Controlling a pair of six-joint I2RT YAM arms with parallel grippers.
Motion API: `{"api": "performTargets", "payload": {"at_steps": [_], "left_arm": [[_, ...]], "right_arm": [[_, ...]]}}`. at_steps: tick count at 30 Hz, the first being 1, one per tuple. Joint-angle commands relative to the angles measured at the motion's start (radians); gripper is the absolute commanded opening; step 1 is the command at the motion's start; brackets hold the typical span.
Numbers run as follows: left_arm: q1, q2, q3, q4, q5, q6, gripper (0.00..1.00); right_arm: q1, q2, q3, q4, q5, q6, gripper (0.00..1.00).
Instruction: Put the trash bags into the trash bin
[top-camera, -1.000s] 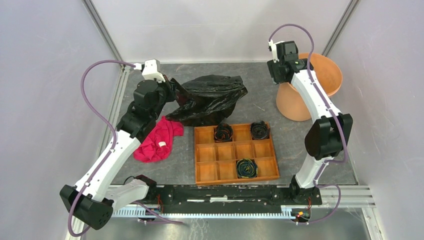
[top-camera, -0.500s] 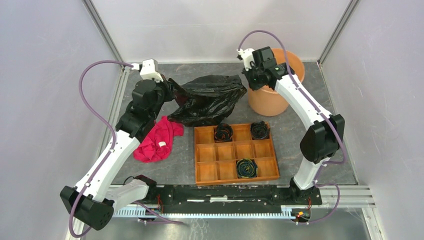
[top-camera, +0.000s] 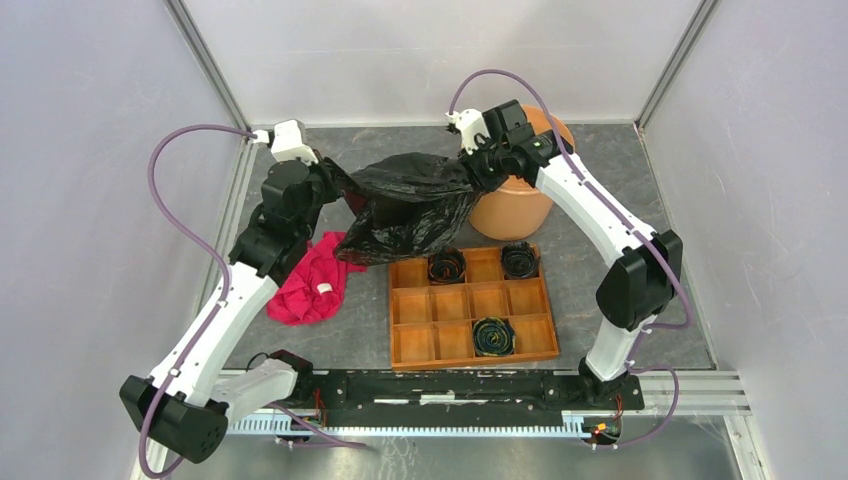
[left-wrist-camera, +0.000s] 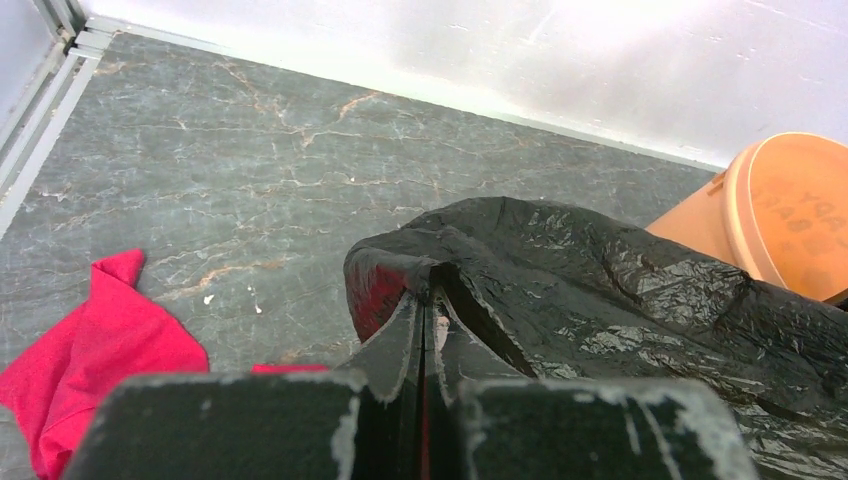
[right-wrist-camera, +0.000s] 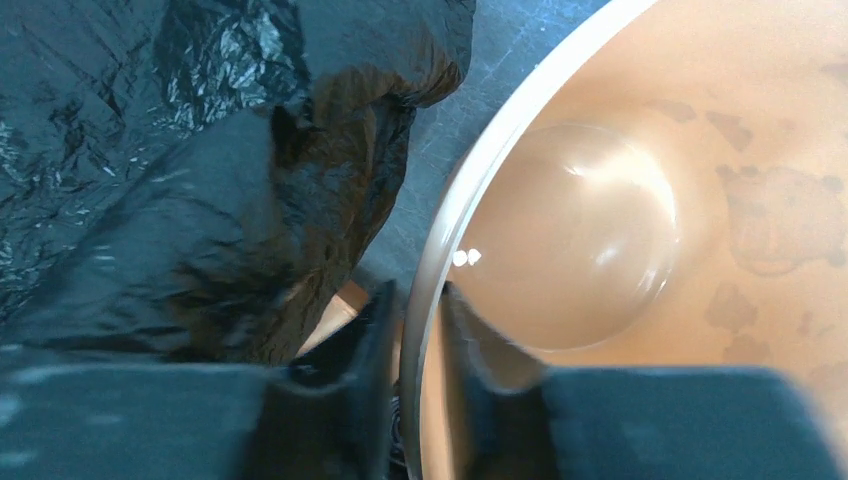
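The black trash bag (top-camera: 410, 205) hangs stretched between my arms over the table's back middle. My left gripper (top-camera: 335, 180) is shut on its left edge; in the left wrist view the film (left-wrist-camera: 600, 300) is pinched between the closed fingers (left-wrist-camera: 400, 340). The pale orange trash bin (top-camera: 515, 210) stands upright just right of the bag. My right gripper (top-camera: 487, 165) is opening around the bin's near-left rim (right-wrist-camera: 470, 210), one finger outside and one inside. The bin's inside (right-wrist-camera: 640, 200) looks empty. The bag (right-wrist-camera: 180, 170) lies close to the bin's outer side.
A red cloth (top-camera: 315, 280) lies on the table below my left arm, also in the left wrist view (left-wrist-camera: 90, 350). A compartmented wooden tray (top-camera: 470, 305) with three dark coiled items sits in front of the bag. White walls close in the back and sides.
My right gripper dragged the bin leftward from the back right until it stands close to the bag. My left gripper kept hold of the bag's edge.
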Motion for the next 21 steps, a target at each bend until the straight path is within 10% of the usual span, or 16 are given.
{"api": "performTargets", "payload": {"at_steps": [1, 11, 21], "left_arm": [[0.011, -0.03, -0.013, 0.026, -0.046, -0.023, 0.02], [0.06, -0.029, -0.022, 0.044, 0.021, -0.039, 0.02], [0.048, -0.017, -0.022, 0.055, 0.062, -0.019, 0.02]], "right_arm": [[0.006, -0.045, 0.053, -0.008, -0.012, -0.005, 0.35], [0.023, -0.142, 0.148, -0.138, 0.368, 0.022, 0.63], [0.215, -0.37, -0.033, 0.176, -0.021, -0.062, 0.83]]}}
